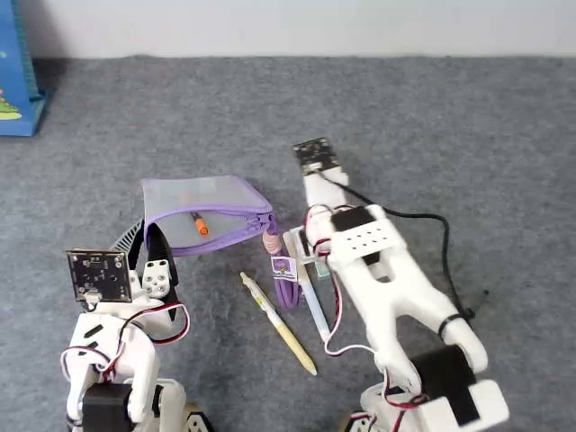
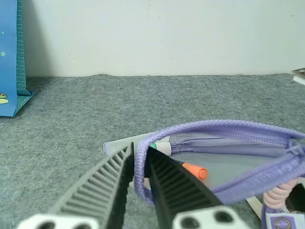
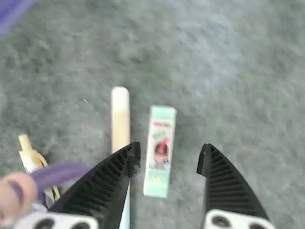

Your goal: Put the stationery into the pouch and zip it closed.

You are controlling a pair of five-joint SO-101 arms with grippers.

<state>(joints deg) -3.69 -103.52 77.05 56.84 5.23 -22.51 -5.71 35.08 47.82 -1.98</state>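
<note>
The purple pouch [image 1: 211,202] lies open on the grey carpet, with an orange-tipped pen [image 1: 199,223] inside it. My left gripper [image 1: 155,243] is shut on the pouch's near rim [image 2: 139,164]; the orange tip [image 2: 195,171] and a green-and-white item [image 2: 159,147] show inside the pouch [image 2: 228,143]. My right gripper [image 3: 169,153] stands open just above a mint-green eraser [image 3: 159,150], one finger on each side of it. A cream-capped pale blue pen [image 3: 120,119] lies beside the eraser. A yellow pen [image 1: 279,324] rests nearer the arms.
The pouch's purple strap with its tag [image 1: 284,270] and a pink coil [image 3: 14,191] lie next to the right gripper. A blue box [image 1: 16,81] stands at the far left by the wall. Bare carpet stretches to the right.
</note>
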